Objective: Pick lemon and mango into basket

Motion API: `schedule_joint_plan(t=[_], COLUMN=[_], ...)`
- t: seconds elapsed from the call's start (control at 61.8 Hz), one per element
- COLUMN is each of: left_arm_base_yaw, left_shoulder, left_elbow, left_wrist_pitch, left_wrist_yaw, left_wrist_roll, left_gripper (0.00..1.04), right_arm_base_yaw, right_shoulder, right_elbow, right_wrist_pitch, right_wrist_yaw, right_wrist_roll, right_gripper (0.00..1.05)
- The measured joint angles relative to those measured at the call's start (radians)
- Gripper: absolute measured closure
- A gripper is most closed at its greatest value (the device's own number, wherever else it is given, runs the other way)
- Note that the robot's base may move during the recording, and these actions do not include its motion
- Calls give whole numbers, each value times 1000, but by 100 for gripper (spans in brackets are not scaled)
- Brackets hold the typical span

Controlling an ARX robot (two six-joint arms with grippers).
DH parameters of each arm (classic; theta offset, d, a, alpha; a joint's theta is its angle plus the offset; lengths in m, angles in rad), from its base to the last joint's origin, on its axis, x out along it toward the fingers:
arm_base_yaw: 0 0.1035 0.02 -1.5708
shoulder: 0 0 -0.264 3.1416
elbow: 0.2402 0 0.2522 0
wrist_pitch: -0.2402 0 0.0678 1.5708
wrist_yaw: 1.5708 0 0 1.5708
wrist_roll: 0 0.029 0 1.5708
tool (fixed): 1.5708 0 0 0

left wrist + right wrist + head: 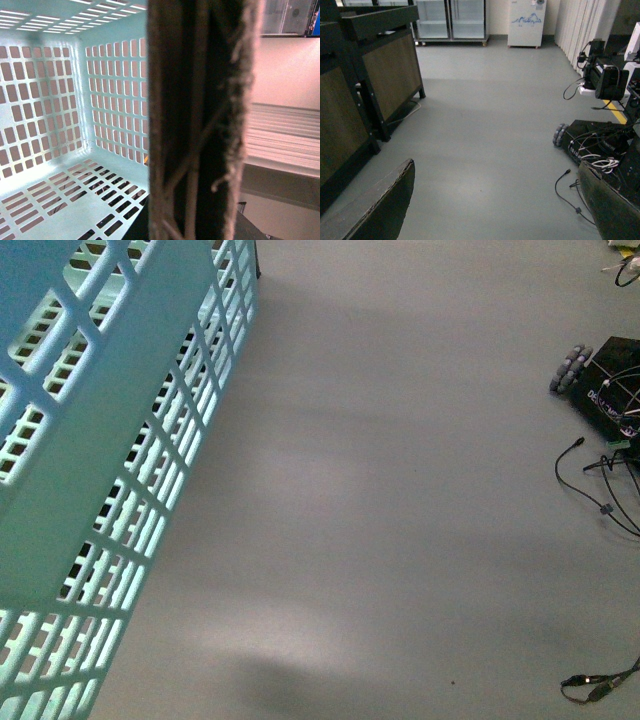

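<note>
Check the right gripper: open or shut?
Open: the right gripper shows both fingers wide apart, only floor between.

Front camera looks down past the pale teal slotted plastic basket (90, 470) at grey floor (400, 490); left wrist sits close inside it; right wrist skims that floor.

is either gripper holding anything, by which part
The right gripper is open and empty. The left gripper does not show; the handle of the basket crosses close before its wrist camera, so a hold there seems likely.
</note>
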State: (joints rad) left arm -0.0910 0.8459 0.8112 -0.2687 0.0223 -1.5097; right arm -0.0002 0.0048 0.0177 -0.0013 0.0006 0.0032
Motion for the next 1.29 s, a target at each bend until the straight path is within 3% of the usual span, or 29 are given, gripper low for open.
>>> schedule_joint_plan(t=[1.294], left_arm_base_yaw=[-6], left_shoulder=[-1], left_elbow=[3], left_wrist_pitch=[0], left_wrist_yaw=[-2], left_wrist_roll=[-8], left_gripper=[100], right_arm_base_yaw=[0], right_shoulder=[-1], right_elbow=[0], right_wrist_pitch=[0], right_wrist_yaw=[3], right_wrist_roll=[0], right_gripper=[9])
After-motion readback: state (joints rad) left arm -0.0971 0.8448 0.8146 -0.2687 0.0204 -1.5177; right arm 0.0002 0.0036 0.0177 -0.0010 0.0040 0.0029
